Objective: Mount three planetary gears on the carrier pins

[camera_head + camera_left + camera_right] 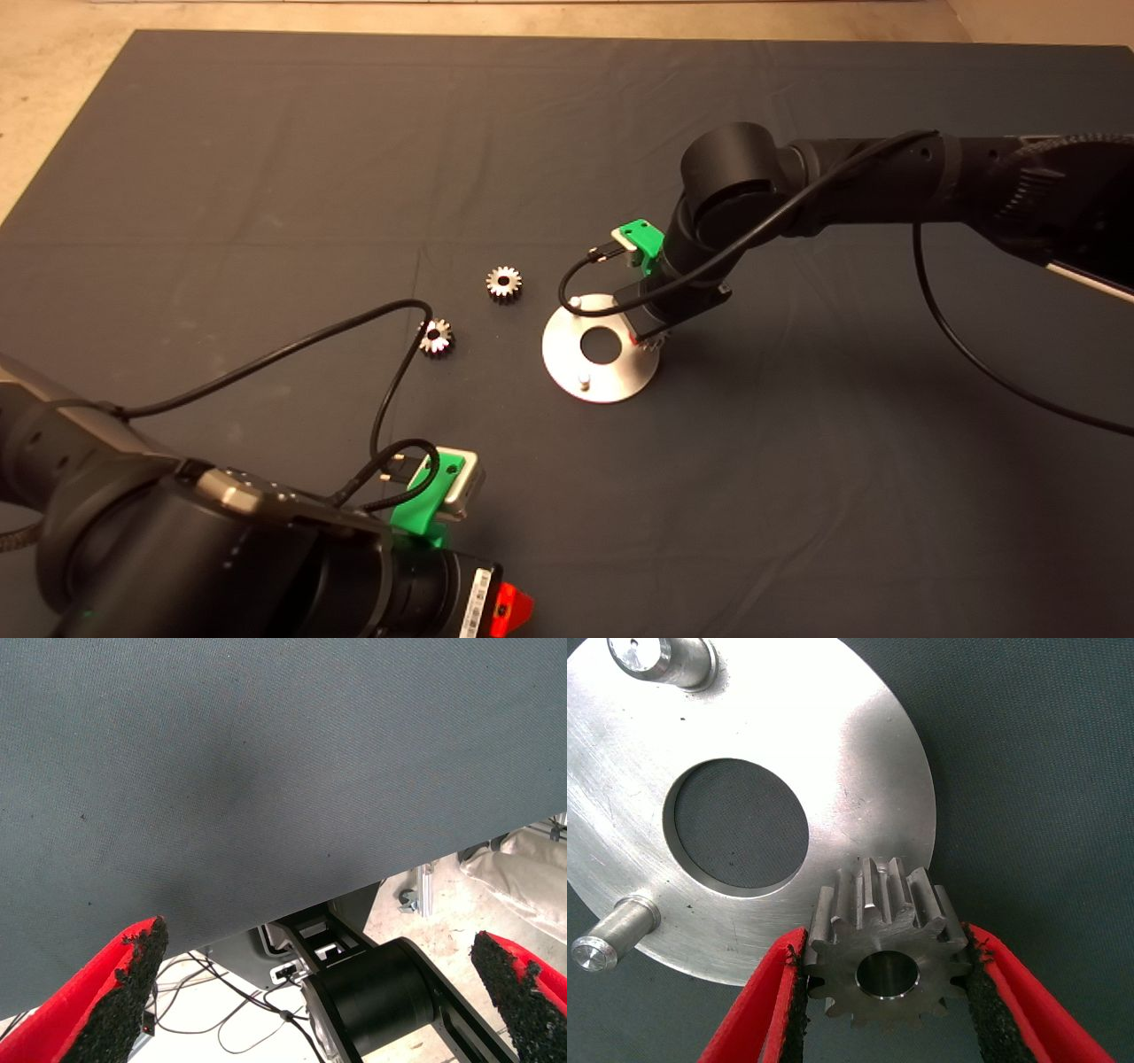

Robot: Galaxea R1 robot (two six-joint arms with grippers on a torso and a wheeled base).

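Note:
My right gripper [648, 340] is shut on a planetary gear [886, 957] and holds it over the right edge of the round silver plate [620, 377]. In the right wrist view the gear sits between the red fingers [757, 1010], above the plate [833, 753]. Two carrier pins [664, 660] [611, 935] stand bare. The third pin is hidden behind the held gear. Two more gears [503, 283] [435, 337] lie flat on the mat, left of the plate. My left gripper [509, 607] is parked at the lower left, open and empty [319, 943].
The left arm's black cable [399, 354] loops over the mat close to the nearer loose gear. The left wrist view looks past the mat's edge [354, 886] at the robot's base [372, 992] and the floor.

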